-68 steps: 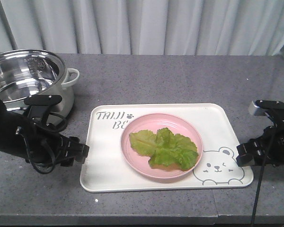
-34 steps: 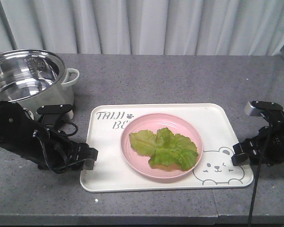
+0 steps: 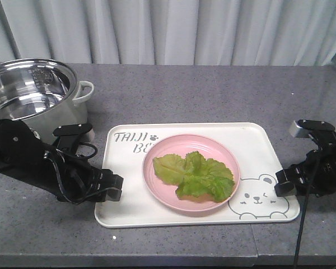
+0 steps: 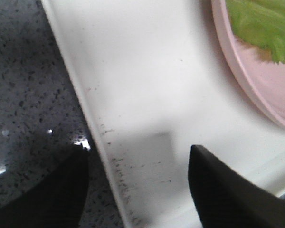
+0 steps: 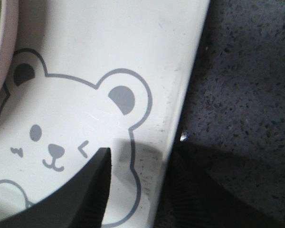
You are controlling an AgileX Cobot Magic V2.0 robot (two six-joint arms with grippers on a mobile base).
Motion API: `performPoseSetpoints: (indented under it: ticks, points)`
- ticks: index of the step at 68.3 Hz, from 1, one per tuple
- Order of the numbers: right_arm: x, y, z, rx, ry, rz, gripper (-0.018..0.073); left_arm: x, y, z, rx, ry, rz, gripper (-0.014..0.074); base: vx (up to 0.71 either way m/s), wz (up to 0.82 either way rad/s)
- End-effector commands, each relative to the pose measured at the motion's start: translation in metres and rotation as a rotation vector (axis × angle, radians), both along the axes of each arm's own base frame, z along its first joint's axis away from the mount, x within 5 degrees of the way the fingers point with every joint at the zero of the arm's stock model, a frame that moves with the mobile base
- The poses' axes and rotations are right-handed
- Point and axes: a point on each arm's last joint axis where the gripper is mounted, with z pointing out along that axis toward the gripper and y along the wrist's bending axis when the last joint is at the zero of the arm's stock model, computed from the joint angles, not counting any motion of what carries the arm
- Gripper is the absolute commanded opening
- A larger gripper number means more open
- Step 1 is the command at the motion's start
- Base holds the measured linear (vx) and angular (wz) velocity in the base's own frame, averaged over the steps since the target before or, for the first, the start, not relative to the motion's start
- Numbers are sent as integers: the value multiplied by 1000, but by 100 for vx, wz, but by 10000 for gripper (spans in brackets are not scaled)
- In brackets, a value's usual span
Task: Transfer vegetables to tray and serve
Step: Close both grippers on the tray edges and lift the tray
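Our left gripper [image 4: 137, 159] has its jaws apart astride the left rim of the cream-white rectangular plastic tray [image 3: 256, 140]; our right gripper [image 5: 142, 159], jaws apart, straddles its right rim.

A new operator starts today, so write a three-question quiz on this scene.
1. True or false: the lettuce lies directly on the tray.
2. The left claw is open around: A. the tray's rim; B. a cup; C. a spoon.
3. Fill in: the right claw sits by the printed ____.

Key: 1. False, it lies on the plate. 2. A. 3. Bear.
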Motion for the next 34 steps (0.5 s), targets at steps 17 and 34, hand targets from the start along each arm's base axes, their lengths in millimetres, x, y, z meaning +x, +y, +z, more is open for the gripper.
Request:
performPoseSetpoints:
  ticks: [17, 34]
  points:
    - [1, 0, 12, 1, -36, 8, 151, 1, -1, 13, -33, -33, 12, 189, 0, 0]
    - [1, 0, 12, 6, -28, 2, 71, 2, -1, 13, -33, -40, 15, 16, 0, 0]
